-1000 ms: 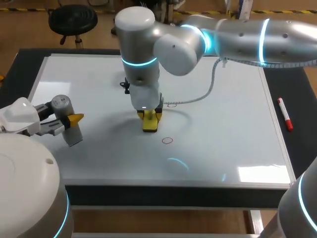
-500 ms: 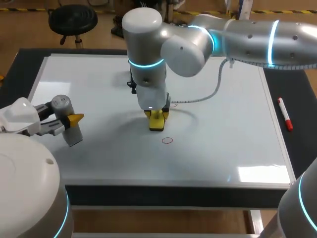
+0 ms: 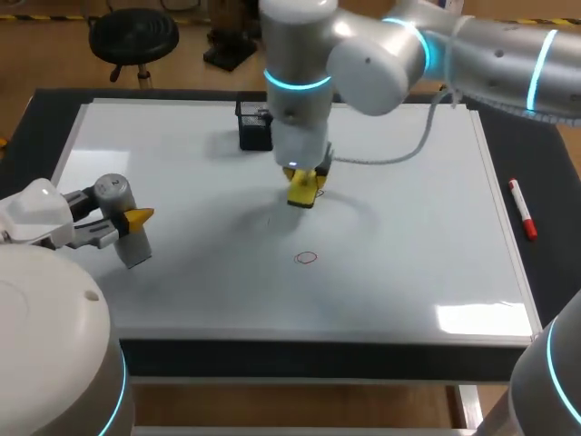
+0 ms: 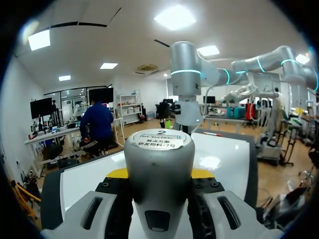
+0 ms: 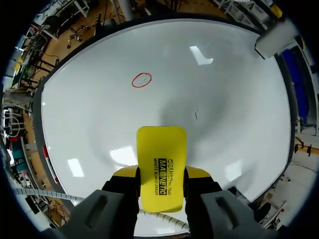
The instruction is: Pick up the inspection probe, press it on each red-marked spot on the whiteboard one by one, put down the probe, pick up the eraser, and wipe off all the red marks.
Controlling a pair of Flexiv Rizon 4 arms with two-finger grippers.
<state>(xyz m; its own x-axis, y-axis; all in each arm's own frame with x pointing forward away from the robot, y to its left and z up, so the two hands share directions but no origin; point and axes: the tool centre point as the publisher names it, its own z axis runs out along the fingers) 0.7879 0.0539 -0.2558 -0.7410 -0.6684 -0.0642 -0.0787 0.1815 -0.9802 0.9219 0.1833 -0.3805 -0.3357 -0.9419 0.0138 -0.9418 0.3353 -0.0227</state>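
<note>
Robotics lab, bench setup. Two grey robot arms with glowing cyan rings, left arm [image 3: 50, 363] and right arm [image 3: 472, 50], work over one dark table [image 3: 549, 272]. A whiteboard [image 3: 182, 282] lies flat on it. Black box [image 3: 255, 127] near the right claw [image 3: 303, 193]; red marker [image 3: 522, 209] well apart from it, off the board. Grey cable [image 3: 408, 150] trails behind the claw.

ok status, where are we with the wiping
Left gripper shut on probe, over the whiteboard's left side. Right gripper shut on eraser, mid-board. Red circle unwiped ahead of it. Black holder beside the arm, not between eraser and circle.
</note>
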